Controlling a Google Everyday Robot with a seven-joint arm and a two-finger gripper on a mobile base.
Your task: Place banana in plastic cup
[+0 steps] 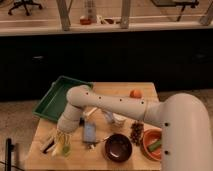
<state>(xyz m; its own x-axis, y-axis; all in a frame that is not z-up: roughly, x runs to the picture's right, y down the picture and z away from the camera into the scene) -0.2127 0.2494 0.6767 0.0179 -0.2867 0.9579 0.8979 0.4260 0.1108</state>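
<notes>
Robot arm [115,105] reaches across a wooden table [112,89]
The gripper [63,136] hangs above the banana [63,147], near a green tray [52,100].

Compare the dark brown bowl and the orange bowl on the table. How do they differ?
The dark brown bowl looks empty; the orange bowl holds a green item. The dark brown bowl shows whole; the orange bowl is partly hidden by the arm. The dark brown bowl sits nearer the gripper, which is at the front left of the table, above the banana. Both are round and upright.
</notes>
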